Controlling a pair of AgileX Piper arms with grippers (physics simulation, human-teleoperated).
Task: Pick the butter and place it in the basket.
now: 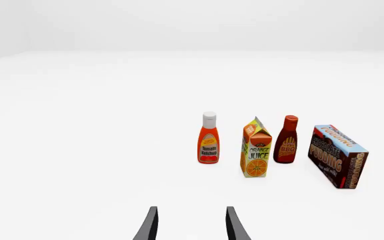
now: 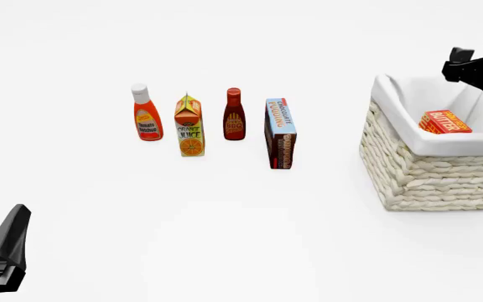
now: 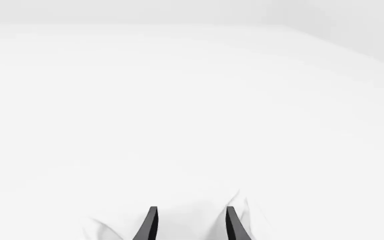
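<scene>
The butter (image 2: 447,121), a small red box with yellow lettering, lies tilted inside the basket (image 2: 426,179), leaning on the white lining at the right of the front view. My right gripper (image 3: 190,225) is open and holds nothing. Its fingers point past a fold of white cloth (image 3: 178,217). In the front view the right arm (image 2: 475,66) hangs above the basket's far rim, apart from the butter. My left gripper (image 1: 190,225) is open and empty, low at the near left (image 2: 5,248), far from the basket.
A row of groceries stands left of the basket: ketchup bottle (image 2: 146,113), orange juice carton (image 2: 189,126), BBQ sauce bottle (image 2: 234,114) and chocolate pudding box (image 2: 280,133). The left wrist view shows the same row, with the pudding box (image 1: 339,156) at its end.
</scene>
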